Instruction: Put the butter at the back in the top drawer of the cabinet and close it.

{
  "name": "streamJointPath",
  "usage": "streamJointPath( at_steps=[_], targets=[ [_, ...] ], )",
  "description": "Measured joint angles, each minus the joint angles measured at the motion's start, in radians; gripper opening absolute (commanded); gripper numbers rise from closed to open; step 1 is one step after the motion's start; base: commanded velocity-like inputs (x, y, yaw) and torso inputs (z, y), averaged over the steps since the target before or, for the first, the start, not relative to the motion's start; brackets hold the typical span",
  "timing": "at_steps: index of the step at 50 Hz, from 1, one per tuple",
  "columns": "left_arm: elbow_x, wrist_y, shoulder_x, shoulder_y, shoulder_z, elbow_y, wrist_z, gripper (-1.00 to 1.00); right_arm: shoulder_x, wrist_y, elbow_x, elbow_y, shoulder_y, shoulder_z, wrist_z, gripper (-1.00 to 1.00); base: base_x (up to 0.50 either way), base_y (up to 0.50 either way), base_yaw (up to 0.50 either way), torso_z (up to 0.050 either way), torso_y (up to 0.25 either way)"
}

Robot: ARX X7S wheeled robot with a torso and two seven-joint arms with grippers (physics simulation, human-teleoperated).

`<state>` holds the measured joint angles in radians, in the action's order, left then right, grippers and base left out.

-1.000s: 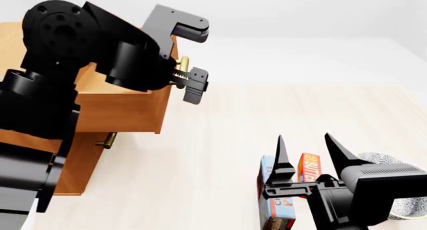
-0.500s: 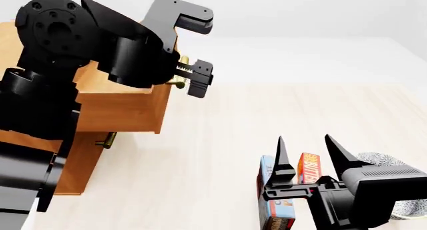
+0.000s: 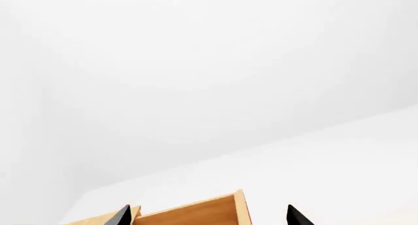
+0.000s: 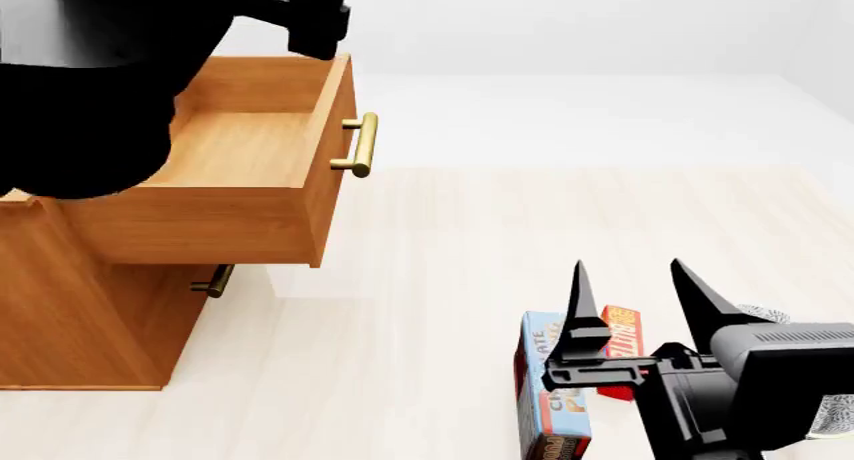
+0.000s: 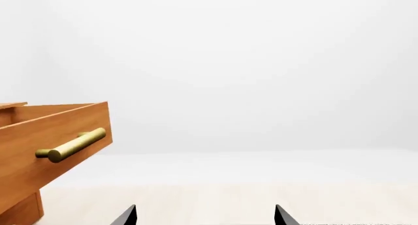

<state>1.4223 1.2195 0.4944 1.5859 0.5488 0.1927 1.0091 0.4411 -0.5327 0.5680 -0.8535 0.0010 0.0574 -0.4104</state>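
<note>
The butter lies on the pale floor at the head view's lower right, a small red box just apart from the longer blue pudding box, which sits on its cabinet side. Only part of the butter is hidden behind the right gripper; much of it shows between the fingers. A grey patterned object peeks out on the far side of the gripper, too covered to identify.

The right gripper hovers above the 2 boxes with its 2 pointed fingers spread wide apart and nothing between them; in this view the butter shows in the gap between the fingers. In the right wrist view only the 2 fingertips show, parted, with bare floor ahead.

Between the butter and the cabinet runs a broad stretch of open floor. The top drawer is pulled well out, its cavity bare wood, its brass handle facing the butter's side. A lower drawer's handle shows beneath its overhang.

The left gripper sits above the drawer's back edge, mostly cut off by the frame; the left wrist view shows its 2 tips apart, holding nothing, over the drawer's wall.
</note>
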Motion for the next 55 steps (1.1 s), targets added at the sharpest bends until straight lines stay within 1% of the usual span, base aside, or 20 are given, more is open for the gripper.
streamJointPath(
  at_steps=[6,13,18,24,32,41,55],
  targets=[
    [0.072,-0.019,0.102,-0.059,-0.049,0.193,0.061,1.0,0.012,-0.065,0.045,-0.008,0.039,-0.021,-0.035,1.0,0.0,0.0,0.0,0.0,0.0],
    [0.147,-0.048,0.21,-0.136,-0.104,0.379,0.112,1.0,0.02,-0.174,0.157,0.015,0.12,-0.074,-0.096,1.0,0.0,0.0,0.0,0.0,0.0],
    [0.191,-0.07,0.271,-0.175,-0.14,0.477,0.134,1.0,0.022,-0.259,0.271,0.073,0.196,-0.125,-0.14,1.0,0.0,0.0,0.0,0.0,0.0],
    [0.225,-0.095,0.325,-0.211,-0.177,0.559,0.145,1.0,0.02,-0.359,0.414,0.173,0.29,-0.186,-0.211,1.0,0.0,0.0,0.0,0.0,0.0],
    [0.244,-0.12,0.369,-0.245,-0.211,0.619,0.144,1.0,0.015,-0.471,0.579,0.321,0.401,-0.25,-0.319,1.0,0.0,0.0,0.0,0.0,0.0],
    [0.245,-0.138,0.395,-0.274,-0.232,0.651,0.136,1.0,0.009,-0.572,0.73,0.477,0.512,-0.285,-0.439,1.0,0.0,0.0,0.0,0.0,0.0],
    [0.187,-0.158,0.411,-0.337,-0.251,0.663,0.089,1.0,0.008,-0.666,0.858,0.665,0.669,-0.276,-0.553,1.0,0.0,0.0,0.0,0.0,0.0]
  ],
)
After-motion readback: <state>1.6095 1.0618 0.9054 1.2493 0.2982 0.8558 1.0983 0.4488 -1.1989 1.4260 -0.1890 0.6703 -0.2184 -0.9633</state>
